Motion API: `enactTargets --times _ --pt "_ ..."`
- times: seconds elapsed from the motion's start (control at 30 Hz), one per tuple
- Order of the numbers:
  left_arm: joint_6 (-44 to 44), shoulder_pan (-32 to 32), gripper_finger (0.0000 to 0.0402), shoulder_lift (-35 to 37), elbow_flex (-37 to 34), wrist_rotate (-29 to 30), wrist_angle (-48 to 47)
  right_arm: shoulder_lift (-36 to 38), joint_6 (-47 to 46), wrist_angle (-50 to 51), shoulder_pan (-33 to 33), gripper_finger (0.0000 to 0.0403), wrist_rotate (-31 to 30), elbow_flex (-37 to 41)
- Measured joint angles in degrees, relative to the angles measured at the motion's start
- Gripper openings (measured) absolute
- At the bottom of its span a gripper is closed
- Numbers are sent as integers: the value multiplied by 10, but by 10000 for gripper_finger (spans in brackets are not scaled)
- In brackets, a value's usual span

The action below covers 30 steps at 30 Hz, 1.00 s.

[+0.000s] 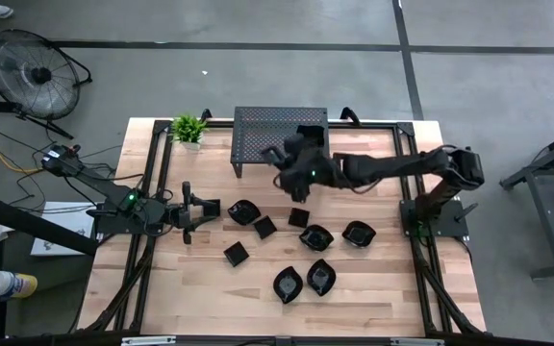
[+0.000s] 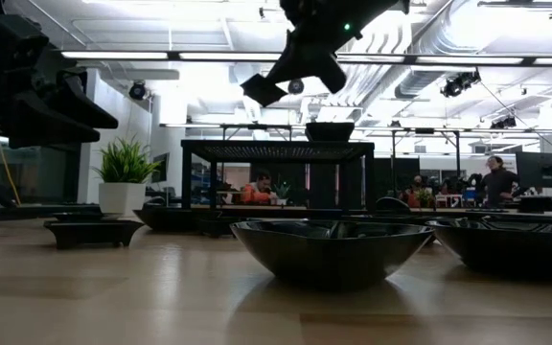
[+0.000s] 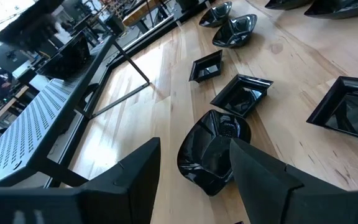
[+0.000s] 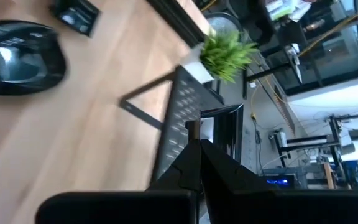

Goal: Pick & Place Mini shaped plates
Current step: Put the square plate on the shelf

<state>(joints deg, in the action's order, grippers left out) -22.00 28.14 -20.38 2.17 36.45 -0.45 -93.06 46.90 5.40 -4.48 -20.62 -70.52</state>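
High view: we note the left tool point(image 1: 196, 213) low over the pale wooden surface point(image 1: 162, 288), fingers spread and empty, just beside a roundish glossy black mini plate point(image 1: 243, 211); in the left wrist view that same plate point(image 3: 213, 149) lies between the fingers, untouched as far as we can tell; the right tool point(image 1: 275, 159) is raised near the front edge of the black perforated metal stand point(image 1: 263, 125), jaws clamped on a small square black dish point(image 2: 262, 89); seven further small black dishes rest on the surface, well apart from the stand; one black dish point(image 1: 311, 130) sits atop the stand.
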Motion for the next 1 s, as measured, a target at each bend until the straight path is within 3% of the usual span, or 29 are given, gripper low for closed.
enactTargets --times 0.2,0.37,0.5,0.87,1.0 --pt "0 0 188 0 0 1 0 -2 -30 -37 -41 0 19 0" --pt "0 0 188 0 0 1 1 -19 -59 -48 -35 0 9 -3" --pt "0 0 188 0 0 1 1 -52 -70 -28 -9 0 -58 -47" --pt "-2 0 188 0 0 2 2 -185 -177 248 -8 0 -214 -266" --pt "-2 0 188 0 0 1 2 -215 -184 282 -15 0 -224 -303"
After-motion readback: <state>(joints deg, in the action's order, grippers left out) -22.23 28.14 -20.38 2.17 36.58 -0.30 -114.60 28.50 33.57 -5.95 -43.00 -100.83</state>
